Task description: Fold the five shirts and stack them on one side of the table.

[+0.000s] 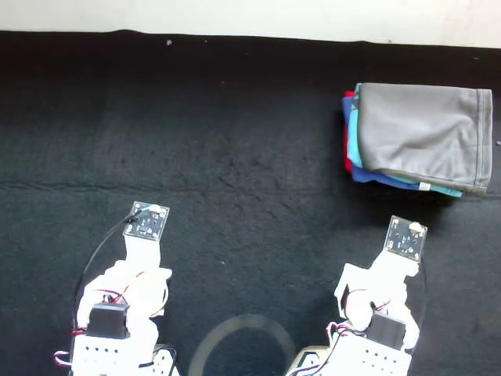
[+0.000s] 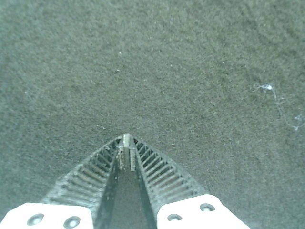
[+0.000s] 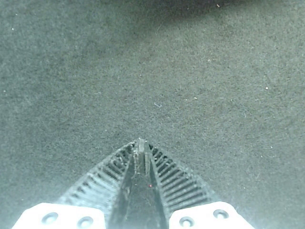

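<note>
**Black felt, one stack of shirts, two arms at the near edge**

Grey shirt [image 1: 427, 133] lies on top of the stack [image 1: 407, 157], which sits on the far right part of the table [image 1: 235, 117], close to its right edge. Three more layers show under the grey one: teal [image 1: 355, 133], blue [image 1: 374, 177] and red [image 1: 347, 145]. The high view does not reveal a fifth. No loose shirt lies on the felt.

Left gripper [image 2: 126, 143]: tips meet, nothing between them, bare felt below. Right gripper [image 3: 140, 145]: same, tips pressed together and empty. In the high view the near-stack arm [image 1: 387, 290] and the far arm [image 1: 133, 282] both sit drawn in at the near edge, well apart from the stack. The wrist views do not settle which is which.

Judgement: folding and stacking look finished or nearly so, pending the layer count.

Risks from here:
- The layers are not flush, and the lower ones stick out past the grey shirt on the side away from the edge. A nudge there could fan the pile or undo a fold.
- The stack is close to the right edge, so a push outward could tip cloth over it.
- A closed gripper driven into the pile would push it, not grasp it.
</note>
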